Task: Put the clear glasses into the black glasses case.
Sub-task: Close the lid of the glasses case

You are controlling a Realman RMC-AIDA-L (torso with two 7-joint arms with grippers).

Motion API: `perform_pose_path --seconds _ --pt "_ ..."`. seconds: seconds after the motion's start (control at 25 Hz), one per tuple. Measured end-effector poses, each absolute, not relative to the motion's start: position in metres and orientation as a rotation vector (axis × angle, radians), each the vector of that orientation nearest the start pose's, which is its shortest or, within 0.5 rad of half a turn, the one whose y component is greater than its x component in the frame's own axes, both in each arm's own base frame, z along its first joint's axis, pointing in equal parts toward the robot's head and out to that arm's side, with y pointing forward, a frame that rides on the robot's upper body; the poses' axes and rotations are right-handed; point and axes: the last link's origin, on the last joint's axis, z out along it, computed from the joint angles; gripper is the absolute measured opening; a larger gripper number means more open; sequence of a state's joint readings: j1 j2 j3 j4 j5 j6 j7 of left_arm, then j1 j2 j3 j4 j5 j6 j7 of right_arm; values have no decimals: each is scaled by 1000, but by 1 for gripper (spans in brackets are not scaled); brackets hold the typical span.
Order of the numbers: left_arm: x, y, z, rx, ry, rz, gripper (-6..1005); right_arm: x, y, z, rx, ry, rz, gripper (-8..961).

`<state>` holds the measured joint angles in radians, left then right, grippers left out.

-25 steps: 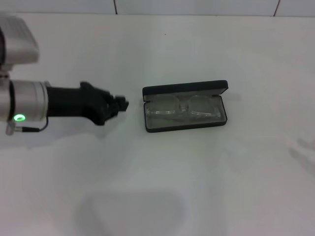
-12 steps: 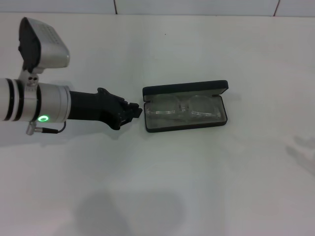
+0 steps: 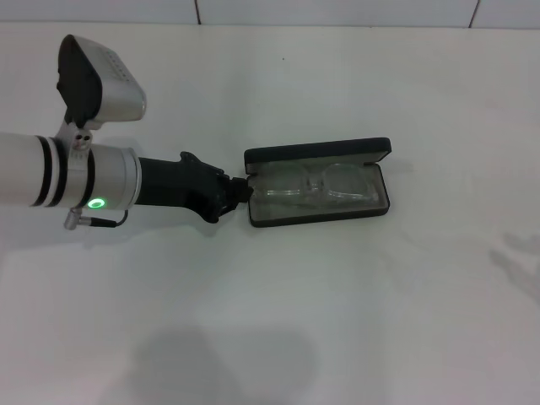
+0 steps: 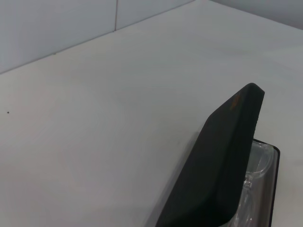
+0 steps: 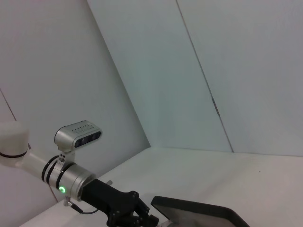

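At mid-frame in the head view, the black glasses case (image 3: 318, 181) lies open on the white table (image 3: 354, 312) with the clear glasses (image 3: 316, 186) inside. The left gripper (image 3: 240, 191) reaches in from the frame's left, touching the case's left end; whether its fingers are apart cannot be told.

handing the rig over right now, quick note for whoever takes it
Left gripper: low over the white table, its tip at the left end of the black glasses case; nothing visibly held.
Right arm: out of the head view, parked off to the right.
Clear glasses: already lying inside the open case.
Done: glasses are in the case.
Left: the lid stands up at the far side; close it if wanted, then pull the left arm back.
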<state>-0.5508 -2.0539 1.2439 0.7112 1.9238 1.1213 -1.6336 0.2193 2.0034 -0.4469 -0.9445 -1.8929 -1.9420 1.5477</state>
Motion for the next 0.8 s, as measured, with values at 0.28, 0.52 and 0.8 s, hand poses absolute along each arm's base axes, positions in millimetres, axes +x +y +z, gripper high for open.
perform_pose_path --seconds 0.28,0.52,0.8 --pt "-254 360 -56 -2753 -661 -201 120 320 235 114 -2502 777 853 335" --pt "-253 359 -60 -2769 -664 -194 121 319 235 114 -2504 777 853 335" --pt "-250 357 -64 -2787 -648 -203 122 320 235 113 -2499 780 860 335"
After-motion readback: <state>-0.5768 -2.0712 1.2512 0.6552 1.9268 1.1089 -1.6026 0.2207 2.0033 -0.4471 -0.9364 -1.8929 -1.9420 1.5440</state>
